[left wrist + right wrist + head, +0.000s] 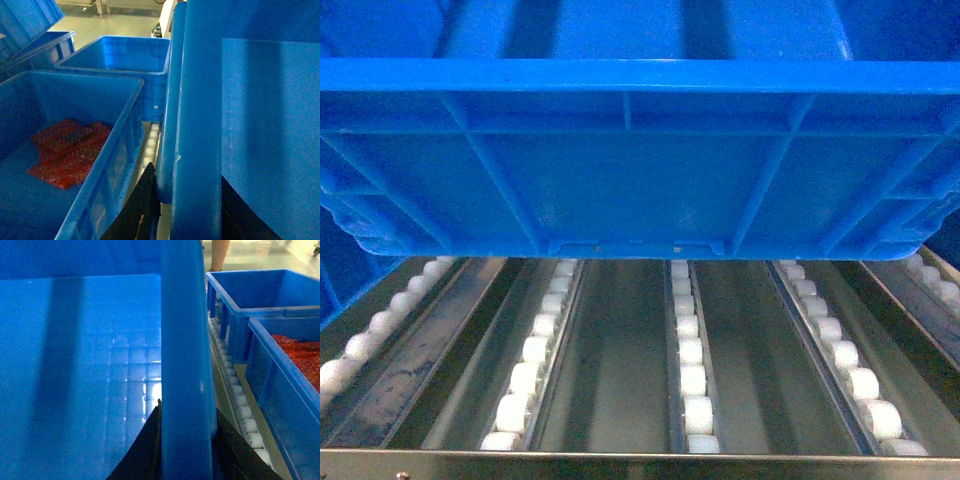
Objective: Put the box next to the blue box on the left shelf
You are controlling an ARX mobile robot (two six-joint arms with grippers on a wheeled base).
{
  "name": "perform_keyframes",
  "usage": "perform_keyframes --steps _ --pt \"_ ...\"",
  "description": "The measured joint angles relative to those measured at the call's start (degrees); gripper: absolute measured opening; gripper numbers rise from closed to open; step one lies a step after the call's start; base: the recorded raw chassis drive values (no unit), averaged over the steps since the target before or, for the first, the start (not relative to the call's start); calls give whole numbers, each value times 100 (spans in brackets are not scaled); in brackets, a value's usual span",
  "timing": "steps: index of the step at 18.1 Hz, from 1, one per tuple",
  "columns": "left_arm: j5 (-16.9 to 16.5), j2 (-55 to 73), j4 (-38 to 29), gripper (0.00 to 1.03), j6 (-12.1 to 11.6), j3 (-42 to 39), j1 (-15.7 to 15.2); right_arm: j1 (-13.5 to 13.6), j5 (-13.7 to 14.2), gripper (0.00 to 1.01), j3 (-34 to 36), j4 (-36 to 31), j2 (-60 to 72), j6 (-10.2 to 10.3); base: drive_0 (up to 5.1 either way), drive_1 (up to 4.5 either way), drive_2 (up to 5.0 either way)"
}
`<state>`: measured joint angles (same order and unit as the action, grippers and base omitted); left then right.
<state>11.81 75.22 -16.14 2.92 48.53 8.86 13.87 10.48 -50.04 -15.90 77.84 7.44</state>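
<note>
The box (640, 180) fills the upper half of the head view, its ribbed near wall and notched base edge above the roller tracks of the left shelf (620, 380). My left gripper (186, 172) is shut on the box's left rim (197, 125), one dark finger on each side of it. My right gripper (187, 407) is shut on the right rim (185, 365) in the same way. Just left of the held box stands a blue box (100, 150) with red bags (65, 150) inside. Neither gripper shows in the head view.
Another blue box (125, 60) stands behind the one with red bags. To the right of the held box are two more blue boxes (250, 295), the nearer one (280, 385) holding red material, with a roller track (240, 405) between. A metal front rail (640, 462) edges the shelf.
</note>
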Motion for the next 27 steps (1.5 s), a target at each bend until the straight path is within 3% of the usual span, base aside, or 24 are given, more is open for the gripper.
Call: perform_keyframes --steps 10,11,13,18,22,27 --pt "-2 0 0 18 0 0 0 0 2 19 0 0 0 0 0 0 0" --pt "-2 0 0 18 2 0 0 2 70 19 -4 50 0 -61 0 0 0" --pt "-24 33 -195 18 -199 -35 39 162 684 19 -74 404 0 -251 0 0 0" --pt "-221 496 623 18 -28 334 199 -170 256 19 -774 1917 267 -247 0 0 0" --pt "-238 1394 885 18 55 643 354 -496 -52 19 -1051 2225 1123 -249 0 0 0" --pt "-232 1821 1182 18 216 774 424 -546 -61 19 -1134 2201 1832 -245 0 0 0"
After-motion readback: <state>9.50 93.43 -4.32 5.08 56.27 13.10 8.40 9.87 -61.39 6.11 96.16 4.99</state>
